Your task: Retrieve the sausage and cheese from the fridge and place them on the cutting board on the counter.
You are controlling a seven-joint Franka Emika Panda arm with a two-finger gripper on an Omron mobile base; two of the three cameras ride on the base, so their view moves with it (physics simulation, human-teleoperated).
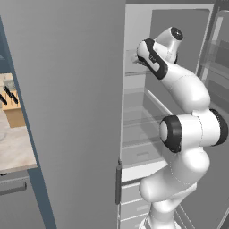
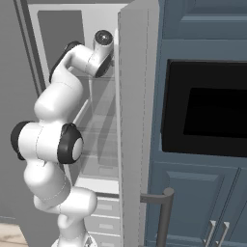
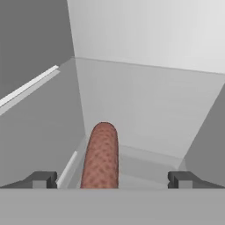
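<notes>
Right at the hand, the gripper (image 3: pixel 110 180) is spread wide, released, both dark fingertips (image 3: pixel 41 179) standing well apart with nothing clamped. One sausage (image 3: pixel 101 156) lies between them, nearer the left tip, with open room on its right before the other tip. From the hand view I can't tell if anything touches it.

The sausage's long axis runs straight away from the hand, its rounded end pointing toward the back wall of the fridge (image 3: pixel 145 101). It rests on a pale shelf, well in from the shelf's left edge, with clear glass between it and the side wall. Behind it there's a bare stretch of shelf up to the back wall.

Stepping back: one white arm (image 1: pixel 188 129) reaches up through the doorway, wrist bent in at an upper shelf. The open door (image 2: pixel 132 125) stands edge-on just beside the arm's right, so little slack there. Several glass shelves (image 1: pixel 141 120) stack below the hand.

Far off left, past the other door (image 1: pixel 67 103), a strip of counter (image 1: pixel 15 150) carries one wooden knife block (image 1: pixel 12 107).
</notes>
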